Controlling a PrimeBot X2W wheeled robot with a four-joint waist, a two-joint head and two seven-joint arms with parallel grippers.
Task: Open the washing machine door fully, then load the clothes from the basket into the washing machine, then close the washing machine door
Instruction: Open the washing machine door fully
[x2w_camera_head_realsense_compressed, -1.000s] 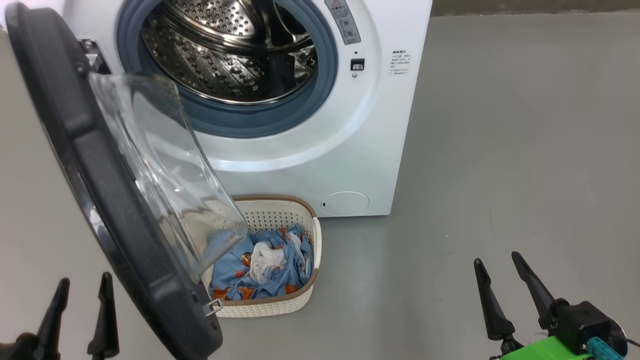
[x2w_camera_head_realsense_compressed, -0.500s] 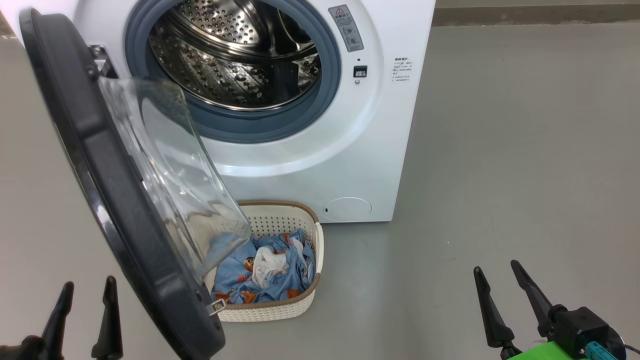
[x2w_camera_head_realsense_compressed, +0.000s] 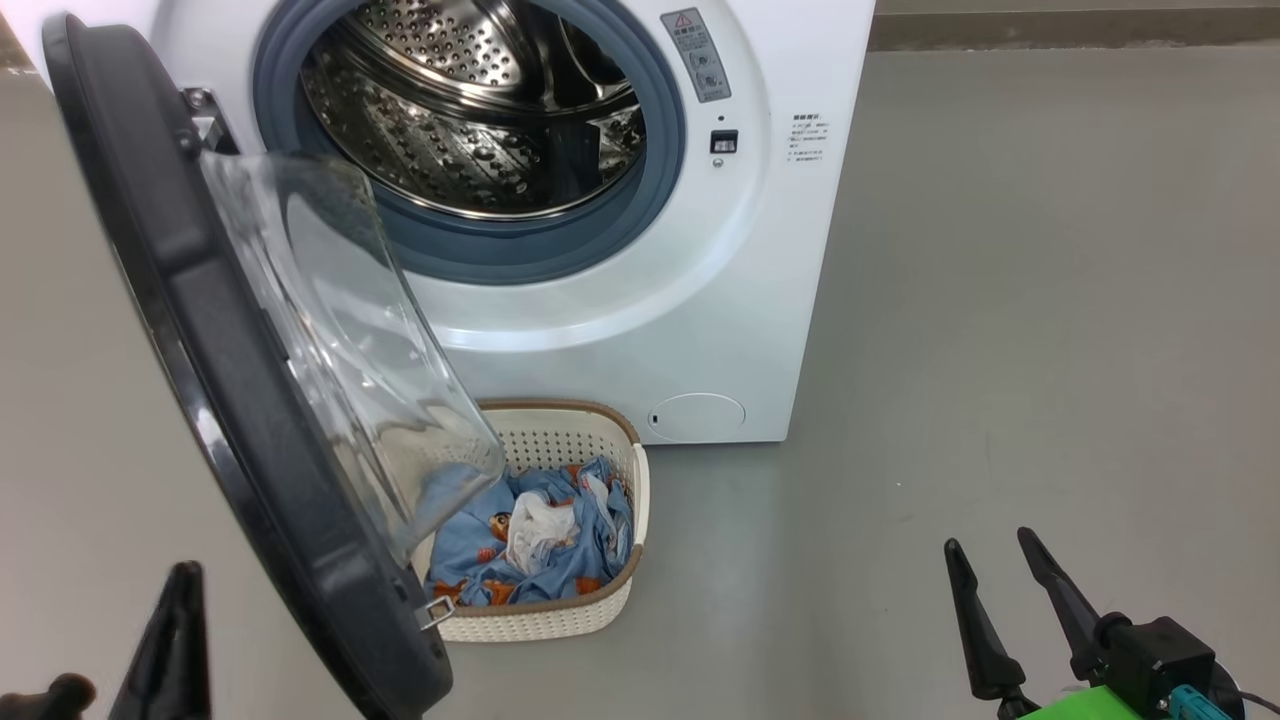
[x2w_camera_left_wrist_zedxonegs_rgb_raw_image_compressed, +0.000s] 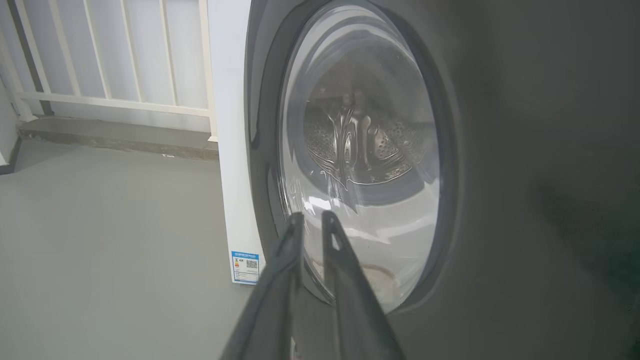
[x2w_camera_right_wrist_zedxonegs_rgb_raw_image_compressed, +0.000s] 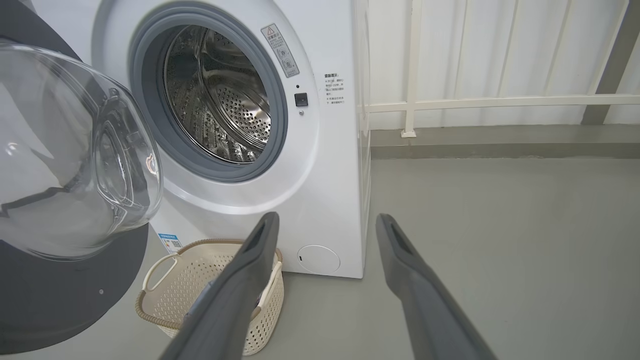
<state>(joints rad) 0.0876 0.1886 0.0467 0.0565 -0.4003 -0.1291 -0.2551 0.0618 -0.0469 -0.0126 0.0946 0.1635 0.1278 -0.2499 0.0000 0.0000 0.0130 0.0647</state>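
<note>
Head view has the washer (x2w_camera_head_realsense_compressed: 620, 330) at 12 o'clock with its door (x2w_camera_head_realsense_compressed: 200, 330) swung out toward 8 o'clock, glass bowl facing in and hanging over the left part of the basket (x2w_camera_head_realsense_compressed: 540, 620). The basket sits on the floor at 6 o'clock of the drum (x2w_camera_head_realsense_compressed: 470, 110), touching or just short of the washer front, long axis running 12 to 6. The clothes (x2w_camera_head_realsense_compressed: 540, 545) lie inside it. The left gripper (x2w_camera_head_realsense_compressed: 183, 590) sits at 7 o'clock outside the door, fingers drawn almost together on nothing, as the left wrist view confirms (x2w_camera_left_wrist_zedxonegs_rgb_raw_image_compressed: 311, 214). The right gripper (x2w_camera_head_realsense_compressed: 988, 540) at 4 o'clock stands wide apart and empty. From it the clothes lie at 9 o'clock across bare floor, while the door's lower edge bars the left gripper's path, so the right arm looks better placed. Count: one washer, one door, one basket, two garments by appearance (blue print, white), two grippers.
</note>
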